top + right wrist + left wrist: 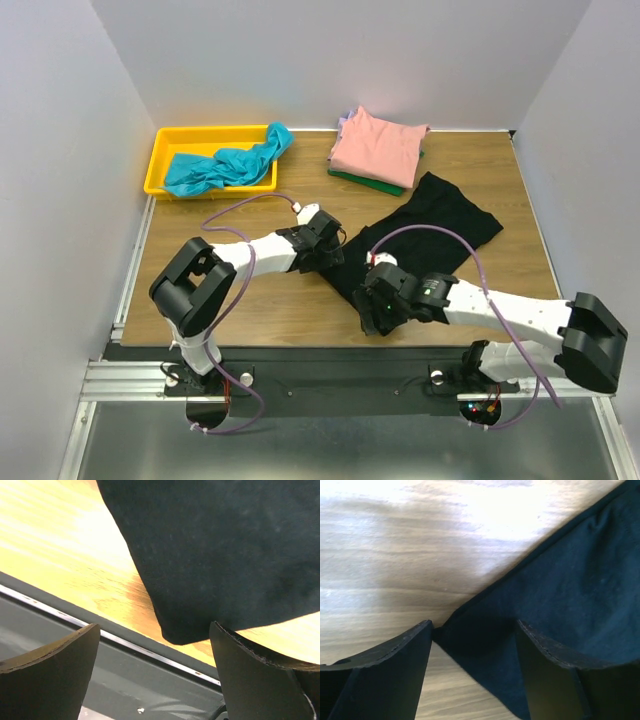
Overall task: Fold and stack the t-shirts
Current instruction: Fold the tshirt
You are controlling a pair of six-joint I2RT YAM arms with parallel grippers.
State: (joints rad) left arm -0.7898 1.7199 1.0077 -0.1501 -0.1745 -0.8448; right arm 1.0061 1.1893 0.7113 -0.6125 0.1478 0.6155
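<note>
Black shirt (430, 225) lies spread on the counter (500, 180), one corner inside my wide-open left gripper (474, 630), another inside my wide-open right gripper (154, 630). Fold seemingly just starting; next I should pinch both corners.

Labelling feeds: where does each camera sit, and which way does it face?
Top external: above and behind, looking down at table; left arm, right arm show.
Left wrist: on left arm, facing down; open left gripper over black t-shirt corner.
Right wrist: on right arm, facing down; open right gripper over another corner.
All share the black t-shirt.
</note>
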